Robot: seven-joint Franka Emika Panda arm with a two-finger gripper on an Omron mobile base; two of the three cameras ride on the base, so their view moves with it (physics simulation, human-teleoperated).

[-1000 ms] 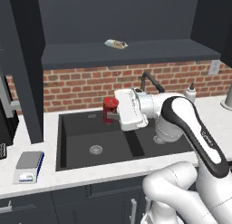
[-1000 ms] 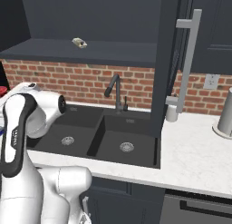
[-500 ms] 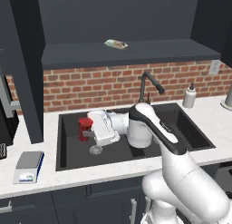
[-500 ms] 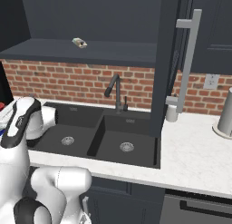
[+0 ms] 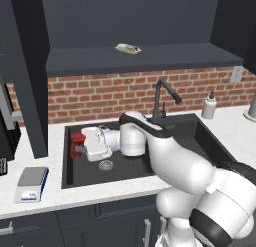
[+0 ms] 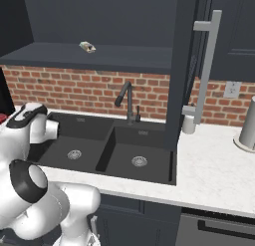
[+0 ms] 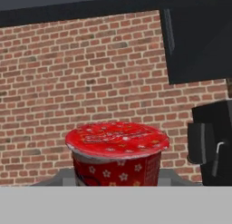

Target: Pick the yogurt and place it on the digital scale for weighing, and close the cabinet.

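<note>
The white arm rises from the base at the lower right of the left base view, bends at a dark-jointed elbow, and extends horizontally toward the left over the sink [image 5: 135, 166]. The forearm and wrist lie roughly level above the left basin of the sink. The claw [image 5: 80, 145] points left, toward the sink's left edge, with its jaws closed on the yogurt [image 5: 77, 143], which is held upright above the basin. In the right base view the upper arm and elbow stand left of the sink's left basin.
</note>
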